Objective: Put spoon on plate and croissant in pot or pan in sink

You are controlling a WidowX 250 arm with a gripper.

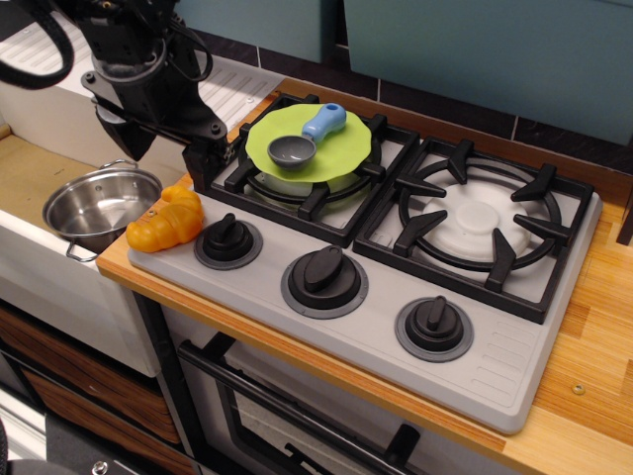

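Note:
The spoon [305, 136], grey bowl and light-blue handle, lies on the lime-green plate [341, 153], which rests on the left burner grate. The orange-yellow croissant [166, 220] sits at the stove's front left corner, by the counter edge. The shiny steel pot [99, 207] stands empty in the sink [30, 178] just left of the croissant. My black gripper [163, 153] hangs open just above and behind the croissant, one finger [203, 158] by the grate and the other over the pot's far side. Nothing is between the fingers.
Three black knobs [324, 269] line the grey stove front. A second burner grate [480, 223] is at right. A white ribbed drainboard [59, 59] lies behind the sink. A wooden counter [593, 396] surrounds the stove.

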